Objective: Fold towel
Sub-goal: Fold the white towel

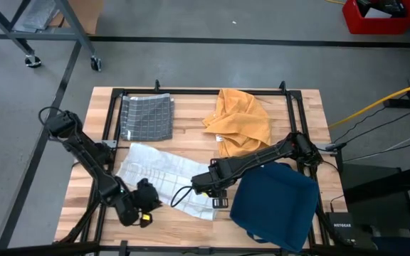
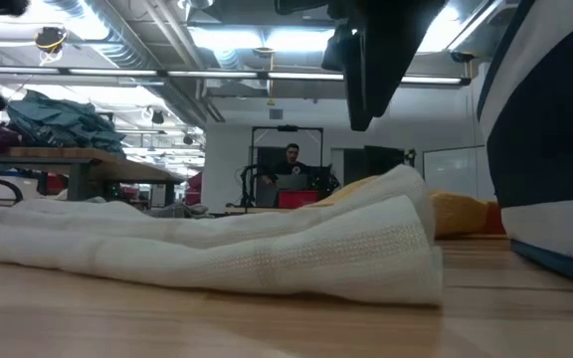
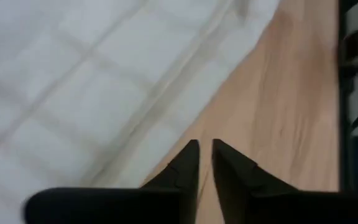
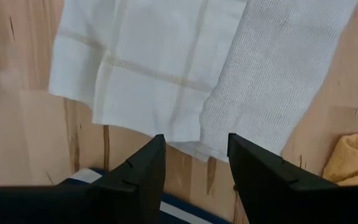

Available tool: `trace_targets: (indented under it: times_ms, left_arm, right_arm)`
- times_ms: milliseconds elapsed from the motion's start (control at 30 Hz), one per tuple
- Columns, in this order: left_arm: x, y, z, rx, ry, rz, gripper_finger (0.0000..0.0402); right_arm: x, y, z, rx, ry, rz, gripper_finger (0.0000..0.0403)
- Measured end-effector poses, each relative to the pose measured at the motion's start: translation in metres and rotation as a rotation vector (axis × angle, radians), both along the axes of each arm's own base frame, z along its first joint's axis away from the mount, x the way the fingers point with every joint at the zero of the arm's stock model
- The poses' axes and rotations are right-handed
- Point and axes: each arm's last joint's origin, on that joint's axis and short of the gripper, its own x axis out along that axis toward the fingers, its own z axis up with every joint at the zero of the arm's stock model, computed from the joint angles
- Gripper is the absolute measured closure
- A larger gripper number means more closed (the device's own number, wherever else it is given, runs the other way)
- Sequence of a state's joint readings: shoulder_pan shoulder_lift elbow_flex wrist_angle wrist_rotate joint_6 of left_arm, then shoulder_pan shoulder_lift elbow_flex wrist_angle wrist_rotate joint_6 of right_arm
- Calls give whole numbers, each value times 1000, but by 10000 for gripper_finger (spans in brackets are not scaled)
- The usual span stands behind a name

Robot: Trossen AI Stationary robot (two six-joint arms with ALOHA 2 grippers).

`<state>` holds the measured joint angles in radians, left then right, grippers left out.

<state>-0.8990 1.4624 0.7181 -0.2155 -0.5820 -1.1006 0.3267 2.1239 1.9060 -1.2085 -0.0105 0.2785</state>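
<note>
A white towel (image 1: 164,178) lies in several layers on the wooden table (image 1: 191,135) near its front, long side running left to right; it also shows in the low view (image 2: 217,249). My left gripper (image 3: 205,149) hovers over bare wood just off the towel's (image 3: 73,81) hemmed edge at the front left (image 1: 151,200), fingers a narrow gap apart with nothing between them. My right gripper (image 4: 194,146) points down above the towel's right end (image 4: 166,68), open and clear of it; it also shows in the high view (image 1: 205,186).
A folded grey checked cloth (image 1: 146,117) lies at the back left and a crumpled orange cloth (image 1: 240,121) at the back right. A dark blue bag stands at the front right. A person (image 2: 288,159) sits in the room beyond.
</note>
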Motion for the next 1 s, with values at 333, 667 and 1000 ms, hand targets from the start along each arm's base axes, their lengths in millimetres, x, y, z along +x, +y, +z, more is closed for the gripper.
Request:
trace_targets:
  times_ms: [333,667,1000]
  left_arm:
    - [40,17,15,180,-180,-138,220]
    - [73,15,-7,319,-277,-266,208]
    - [93,1,-37,421,-272,-406,208]
  right_arm:
    - [-7,5,-1,-50,40,168,229]
    - [-11,16,-1,-112,24,327,229]
    - [-10,13,-1,-165,8,371,229]
